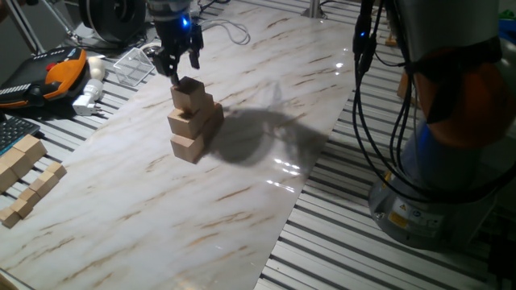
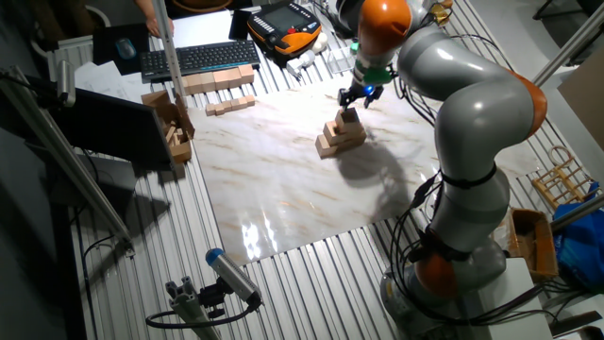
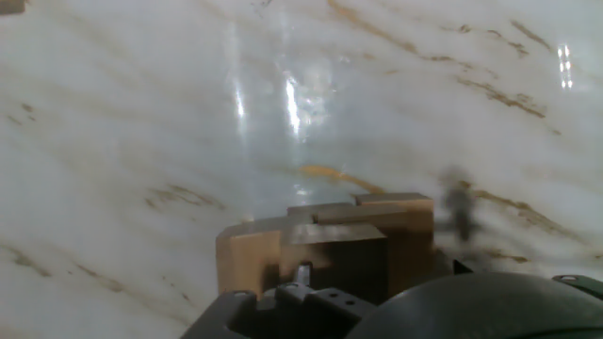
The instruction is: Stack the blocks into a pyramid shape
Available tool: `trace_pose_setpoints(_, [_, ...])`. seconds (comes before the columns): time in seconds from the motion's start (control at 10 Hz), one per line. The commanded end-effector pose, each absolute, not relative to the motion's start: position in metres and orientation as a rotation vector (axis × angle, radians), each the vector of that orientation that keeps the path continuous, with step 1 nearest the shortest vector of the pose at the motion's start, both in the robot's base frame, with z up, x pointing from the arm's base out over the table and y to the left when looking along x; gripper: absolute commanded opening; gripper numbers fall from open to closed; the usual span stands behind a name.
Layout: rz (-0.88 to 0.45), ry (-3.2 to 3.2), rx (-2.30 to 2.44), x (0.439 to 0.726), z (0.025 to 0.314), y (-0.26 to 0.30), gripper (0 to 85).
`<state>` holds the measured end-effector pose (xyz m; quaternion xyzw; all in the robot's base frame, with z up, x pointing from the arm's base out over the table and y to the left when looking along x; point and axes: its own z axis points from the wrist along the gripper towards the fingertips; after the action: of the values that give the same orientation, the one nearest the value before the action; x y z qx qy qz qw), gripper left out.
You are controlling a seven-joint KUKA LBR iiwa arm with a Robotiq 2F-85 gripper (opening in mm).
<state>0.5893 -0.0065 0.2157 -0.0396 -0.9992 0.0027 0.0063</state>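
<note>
One marble-patterned table [image 1: 266, 201] fills your view; on it, well toward the far side, the blocks [image 1: 192, 119] stand as a stepped stack with a single cube on top, though you cannot count all of them because some hide others; the gripper [image 1: 181, 67] hangs just above that top cube, fingers spread either side of it and apart from it, jaws parted wide and holding nothing; in the hand view the stack [image 3: 325, 247] sits below the fingers; several paler wooden pieces [image 1: 24, 173] lie at the table's left edge, uncounted
</note>
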Motion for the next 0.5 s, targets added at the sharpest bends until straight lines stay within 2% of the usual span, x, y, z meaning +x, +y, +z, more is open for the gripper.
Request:
trace_pose_setpoints(0.0, [0.027,-3.138,-0.093,0.592,0.219,-0.014,68.0])
trace_pose_setpoints(0.2, [0.063,-3.141,0.008,0.596,0.229,-0.027,34.0])
trace_pose_setpoints(0.4, [0.024,-3.104,0.112,0.597,0.241,-0.044,0.0])
